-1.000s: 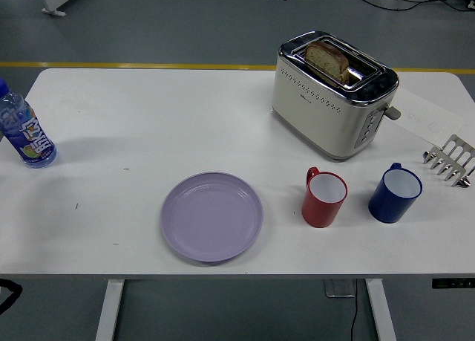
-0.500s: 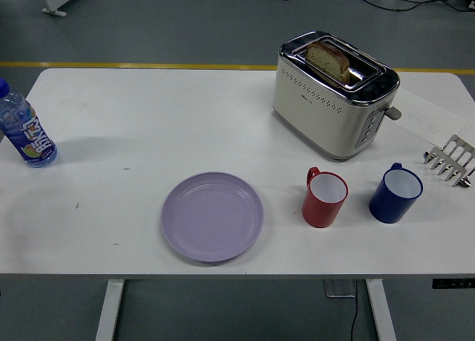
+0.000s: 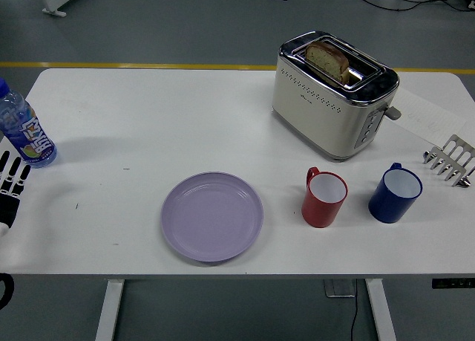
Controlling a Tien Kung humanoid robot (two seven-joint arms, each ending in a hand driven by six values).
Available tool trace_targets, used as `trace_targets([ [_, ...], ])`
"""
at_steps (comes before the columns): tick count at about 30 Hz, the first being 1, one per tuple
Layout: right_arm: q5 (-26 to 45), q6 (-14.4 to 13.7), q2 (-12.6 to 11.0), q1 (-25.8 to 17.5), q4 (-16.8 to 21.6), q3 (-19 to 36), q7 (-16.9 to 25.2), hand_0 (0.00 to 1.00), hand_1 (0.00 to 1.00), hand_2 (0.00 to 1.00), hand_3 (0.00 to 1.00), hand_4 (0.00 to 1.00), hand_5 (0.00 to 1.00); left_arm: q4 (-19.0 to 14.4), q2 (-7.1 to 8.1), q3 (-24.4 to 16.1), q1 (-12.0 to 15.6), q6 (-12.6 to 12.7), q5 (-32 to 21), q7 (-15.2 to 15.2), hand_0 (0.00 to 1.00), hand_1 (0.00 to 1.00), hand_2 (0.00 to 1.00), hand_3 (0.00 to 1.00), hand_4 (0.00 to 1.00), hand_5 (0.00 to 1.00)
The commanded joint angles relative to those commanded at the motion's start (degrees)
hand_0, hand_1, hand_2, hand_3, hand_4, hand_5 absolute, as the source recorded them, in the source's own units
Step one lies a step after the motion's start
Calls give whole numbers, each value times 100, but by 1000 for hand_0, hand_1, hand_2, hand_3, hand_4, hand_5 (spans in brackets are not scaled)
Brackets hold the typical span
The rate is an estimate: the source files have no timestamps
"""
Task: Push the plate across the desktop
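Lavender round plastic plate (image 3: 212, 216) lies empty near the white desk's (image 3: 163, 118) front edge, left of an empty red mug (image 3: 324, 198) and an empty blue mug (image 3: 395, 193). We see the left robot hand (image 3: 10, 183) at the left edge, fingers spread, well apart from the plate. Behind the mugs, a cream toaster (image 3: 333, 95) holds a bread slice (image 3: 327, 59).

Bright, even overhead light — soft shadows, sharp focus, glare on the toaster (image 3: 334, 94).
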Motion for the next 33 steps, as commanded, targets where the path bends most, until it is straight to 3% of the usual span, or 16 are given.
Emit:
trace_targets([
  [33, -1, -58, 0, -76, 0, 23, -5, 603, 610, 686, 647, 210, 494, 144, -11, -14, 32, 2, -53, -87, 504, 604, 618, 602, 526, 998],
])
